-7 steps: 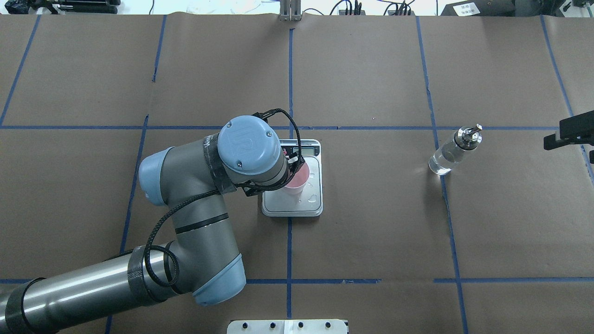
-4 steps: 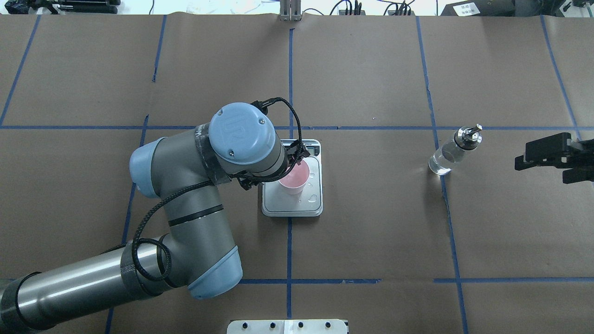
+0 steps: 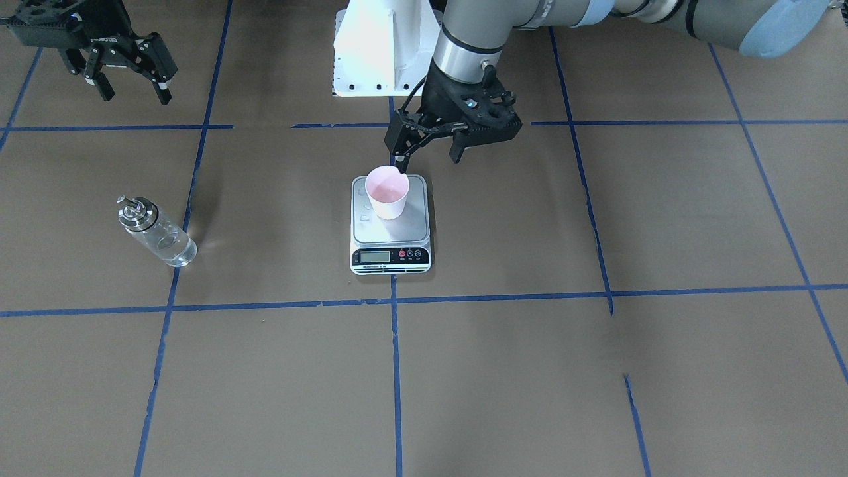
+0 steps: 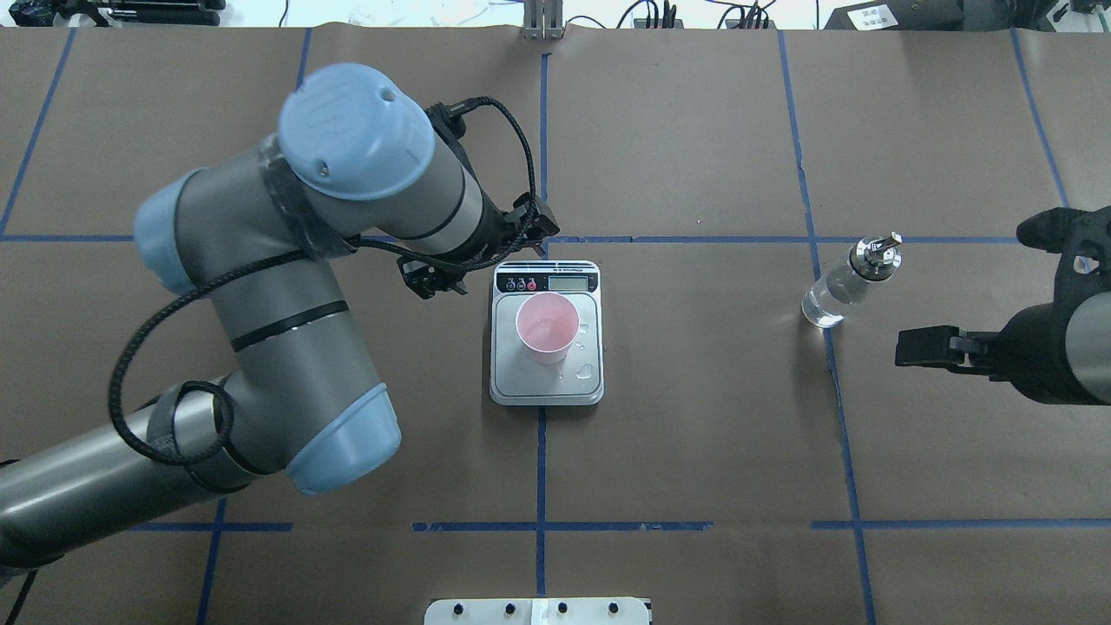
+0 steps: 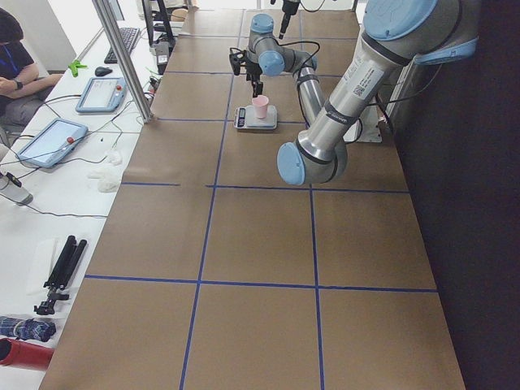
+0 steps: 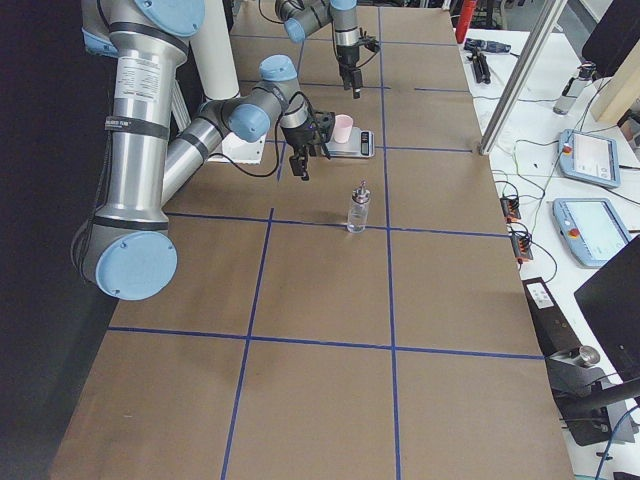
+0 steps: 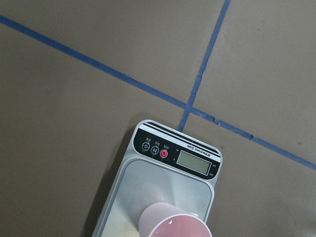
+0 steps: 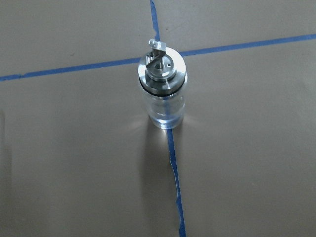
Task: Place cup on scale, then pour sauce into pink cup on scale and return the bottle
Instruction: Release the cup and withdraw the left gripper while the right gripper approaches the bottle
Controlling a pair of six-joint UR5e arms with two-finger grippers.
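Note:
The pink cup (image 4: 547, 327) stands upright on the steel scale (image 4: 547, 382), free of both grippers; it also shows in the front view (image 3: 387, 192) and the left wrist view (image 7: 175, 224). A few droplets lie on the scale's platform. My left gripper (image 3: 429, 149) is open and empty, raised above the scale's left edge. The clear glass bottle (image 4: 846, 282) with its metal spout stands alone to the right, and shows in the right wrist view (image 8: 163, 94). My right gripper (image 3: 132, 89) is open and empty, apart from the bottle (image 3: 156, 232).
Brown paper with blue tape lines covers the table. The white robot base plate (image 3: 377, 46) sits at the near edge. A metal post (image 5: 122, 57) and a side bench with tablets (image 5: 49, 142) lie beyond the far edge, with a seated person.
My left arm has lifted and drawn back to the left off the cup, which stays on the scale. My right gripper has come in from the right edge toward the bottle.

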